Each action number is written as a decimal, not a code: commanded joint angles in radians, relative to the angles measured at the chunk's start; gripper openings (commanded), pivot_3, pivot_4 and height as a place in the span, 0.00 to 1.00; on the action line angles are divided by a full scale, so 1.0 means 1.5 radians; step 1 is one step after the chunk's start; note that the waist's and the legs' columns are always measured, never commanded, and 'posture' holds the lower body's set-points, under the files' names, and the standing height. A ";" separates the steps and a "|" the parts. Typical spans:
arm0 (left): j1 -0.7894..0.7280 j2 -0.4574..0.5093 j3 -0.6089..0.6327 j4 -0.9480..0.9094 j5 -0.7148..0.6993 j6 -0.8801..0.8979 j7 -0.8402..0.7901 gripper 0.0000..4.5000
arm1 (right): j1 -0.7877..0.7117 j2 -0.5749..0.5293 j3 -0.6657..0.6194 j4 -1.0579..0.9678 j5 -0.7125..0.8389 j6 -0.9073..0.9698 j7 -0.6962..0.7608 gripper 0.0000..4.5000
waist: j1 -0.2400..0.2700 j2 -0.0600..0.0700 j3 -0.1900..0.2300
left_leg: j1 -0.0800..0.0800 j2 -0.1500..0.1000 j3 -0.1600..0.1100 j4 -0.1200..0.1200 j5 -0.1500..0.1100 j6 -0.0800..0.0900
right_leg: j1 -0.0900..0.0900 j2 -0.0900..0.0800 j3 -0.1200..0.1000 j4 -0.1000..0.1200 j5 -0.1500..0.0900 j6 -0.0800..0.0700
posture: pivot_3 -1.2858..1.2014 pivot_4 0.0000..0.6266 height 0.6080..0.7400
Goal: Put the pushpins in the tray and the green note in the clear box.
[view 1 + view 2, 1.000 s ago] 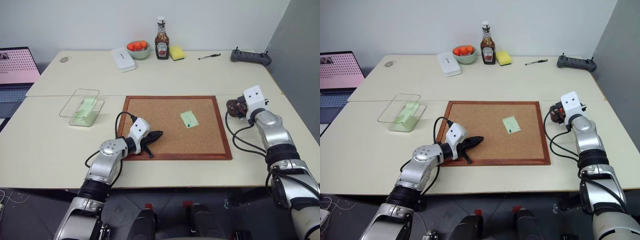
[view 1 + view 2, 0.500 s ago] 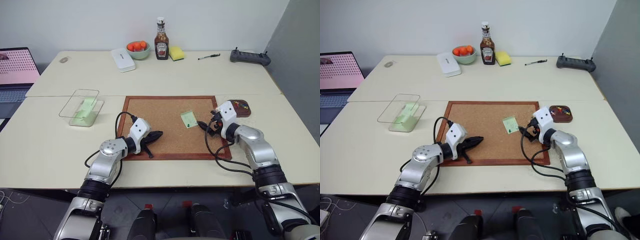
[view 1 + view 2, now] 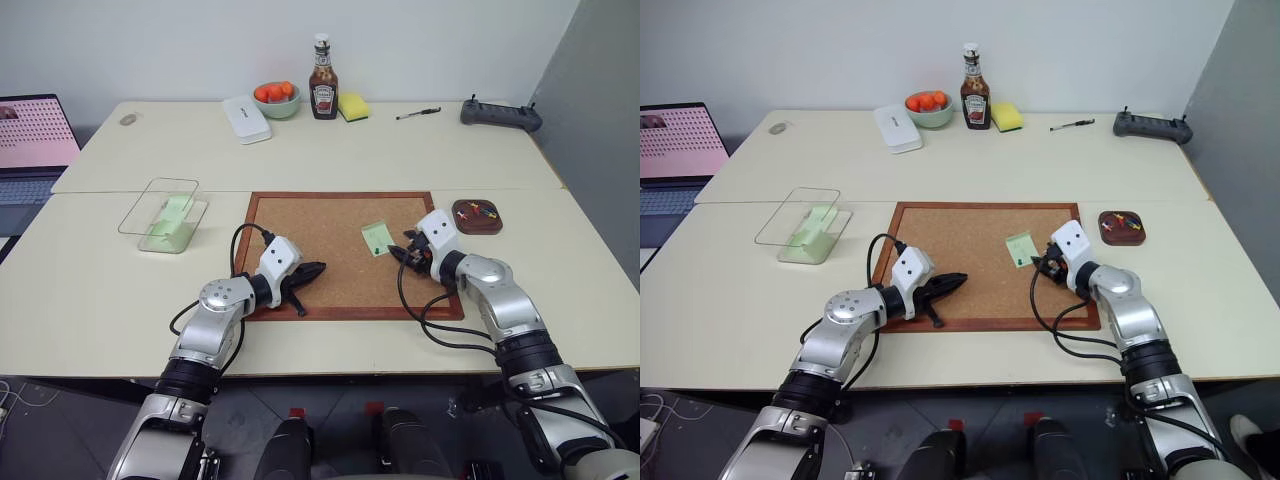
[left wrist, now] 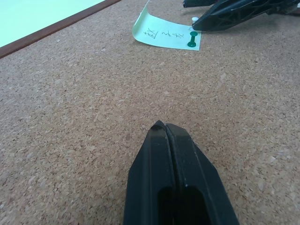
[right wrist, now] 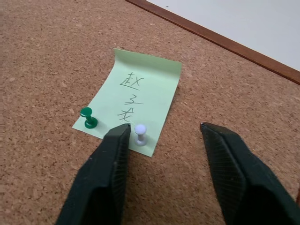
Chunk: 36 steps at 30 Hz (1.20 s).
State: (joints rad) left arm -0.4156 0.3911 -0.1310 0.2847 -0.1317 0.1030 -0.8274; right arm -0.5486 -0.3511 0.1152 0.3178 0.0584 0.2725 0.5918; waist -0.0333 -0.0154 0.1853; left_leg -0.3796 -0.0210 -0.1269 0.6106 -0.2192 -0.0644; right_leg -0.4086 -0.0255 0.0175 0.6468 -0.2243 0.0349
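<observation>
The cream tabletop [image 3: 120, 290] carries a cork board [image 3: 320, 250] at its middle. Left of the board sits the clear box [image 3: 165, 215]; right of it, the tray [image 3: 477, 215].

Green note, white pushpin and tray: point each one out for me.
green note [image 5: 140, 91], right wrist view, middle of the paper.
white pushpin [image 5: 140, 133], right wrist view, its head.
tray [image 3: 458, 222], left eye view, near rim.

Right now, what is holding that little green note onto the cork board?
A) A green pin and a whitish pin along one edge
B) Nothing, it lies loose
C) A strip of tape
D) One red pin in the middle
A: the right wrist view shows a green pin and a whitish pin stuck through the green note along one edge, on the cork board.
</observation>
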 commanded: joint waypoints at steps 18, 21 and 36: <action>0.011 0.002 -0.012 0.012 0.014 0.003 -0.006 0.00 | 0.009 0.006 -0.017 -0.121 0.063 0.030 0.060 0.02 | 0.000 0.000 0.000 | 0.000 0.000 0.000 0.000 0.000 0.000 | 0.000 0.000 0.000 0.000 0.000 0.000 | 0.52 0.24 1.00; 0.012 0.002 -0.013 0.012 0.016 0.002 -0.006 0.00 | 0.009 0.015 -0.023 -0.131 0.072 0.023 0.060 0.02 | 0.000 0.000 0.000 | 0.000 0.000 0.000 0.000 0.000 0.000 | 0.000 0.000 0.000 0.000 0.000 0.000 | 0.52 0.24 1.00; 0.016 0.001 -0.015 0.010 0.023 0.002 -0.008 0.00 | -0.016 -0.010 -0.071 -0.114 0.066 -0.007 0.016 0.02 | 0.000 0.000 0.000 | 0.000 0.000 0.000 0.000 0.000 0.000 | 0.000 0.000 0.000 0.000 0.000 0.000 | 0.52 0.24 1.00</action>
State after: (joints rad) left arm -0.4142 0.3916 -0.1314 0.2845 -0.1161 0.0974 -0.8367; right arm -0.5362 -0.3423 0.0593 0.1585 0.1585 0.2979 0.6458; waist -0.0329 -0.0154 0.1853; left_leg -0.3797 -0.0211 -0.1275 0.6107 -0.2192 -0.0644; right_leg -0.4085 -0.0255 0.0170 0.6466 -0.2243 0.0350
